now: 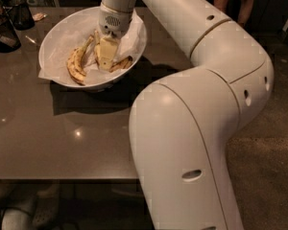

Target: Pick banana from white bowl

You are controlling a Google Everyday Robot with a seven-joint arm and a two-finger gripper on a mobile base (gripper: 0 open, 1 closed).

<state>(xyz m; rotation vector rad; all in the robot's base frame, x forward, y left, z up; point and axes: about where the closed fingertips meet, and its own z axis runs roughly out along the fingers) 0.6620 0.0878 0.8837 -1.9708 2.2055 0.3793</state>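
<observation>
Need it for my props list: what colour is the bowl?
White bowl, white paper lining, clear in the camera view; the gripper is down inside it.

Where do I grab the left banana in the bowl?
Grip the banana across its middle bend, from straight above: it lies flat on the paper and the bowl blocks side approaches. The gripper is low in the bowl, just right of it, over the other banana.

Gripper (106,57) nose-down beyond bent arm (197,128)

The cream gripper (106,61) is at the upper left, in the white bowl (52,38). The banana (123,64) is yellow with brown speckles, and the table (62,147) is grey-brown.
</observation>
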